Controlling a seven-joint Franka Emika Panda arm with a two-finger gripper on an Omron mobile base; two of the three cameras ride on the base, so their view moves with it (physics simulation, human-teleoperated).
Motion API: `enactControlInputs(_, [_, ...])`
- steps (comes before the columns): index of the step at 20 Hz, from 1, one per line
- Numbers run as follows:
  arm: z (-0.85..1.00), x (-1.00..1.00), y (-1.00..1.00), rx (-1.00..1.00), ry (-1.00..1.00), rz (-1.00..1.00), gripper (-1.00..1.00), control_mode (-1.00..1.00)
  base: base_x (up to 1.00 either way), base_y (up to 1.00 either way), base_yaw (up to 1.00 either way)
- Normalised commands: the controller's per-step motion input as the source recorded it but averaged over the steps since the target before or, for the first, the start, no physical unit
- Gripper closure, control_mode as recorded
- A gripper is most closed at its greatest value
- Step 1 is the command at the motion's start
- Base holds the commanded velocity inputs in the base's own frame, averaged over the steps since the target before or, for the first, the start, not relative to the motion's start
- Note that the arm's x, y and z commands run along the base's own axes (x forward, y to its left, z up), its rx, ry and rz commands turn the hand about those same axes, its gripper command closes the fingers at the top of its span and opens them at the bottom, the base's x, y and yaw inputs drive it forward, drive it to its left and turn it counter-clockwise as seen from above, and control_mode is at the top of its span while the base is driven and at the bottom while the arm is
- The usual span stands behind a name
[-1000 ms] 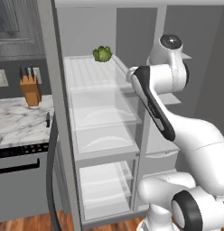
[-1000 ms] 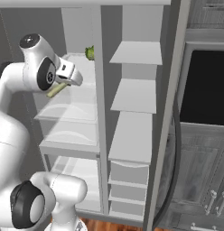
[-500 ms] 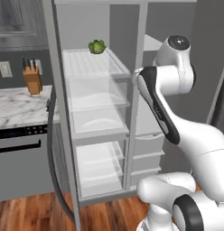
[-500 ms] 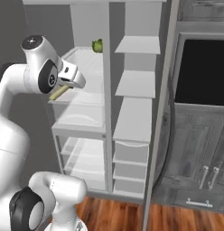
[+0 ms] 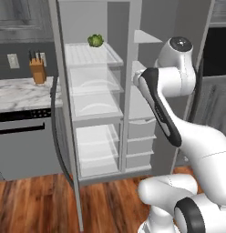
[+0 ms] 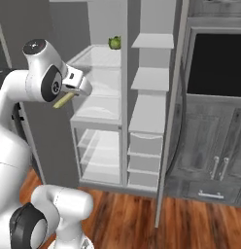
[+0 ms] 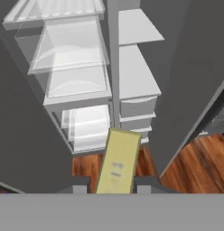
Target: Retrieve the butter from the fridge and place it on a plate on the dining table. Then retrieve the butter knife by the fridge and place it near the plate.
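Now the white robot arm's two-finger gripper is gripping the small pale-yellow stick of butter, with the jaws closed on its sides. The tall matte grey fridge is standing open in front of the gripper, and the butter is hanging outside its white shelves, above the wooden floor.

I am judging that the first step is partly done: the butter is out of the fridge, but the carrying to the plate on the dining table is not yet done, and the knife step is all left.

The hand view is showing the butter from close, sticking forward between the fingertips. The right base view is showing it from the side, as a thin yellowish bar below the hand. The left base view is showing, far to the left of the gripper, a tan wooden knife block on a marble counter, and a small green vegetable on the top shelf.
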Motion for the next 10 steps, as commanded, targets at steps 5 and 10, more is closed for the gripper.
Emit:
enactControlInputs(5, [0.0,0.0,0.0,0.0,0.0,0.0,1.0,1.0,-0.59,0.0,0.1])
enactControlInputs(10, [0.0,0.0,0.0,0.0,0.0,0.0,1.0,1.0,-0.3,0.01,0.24])
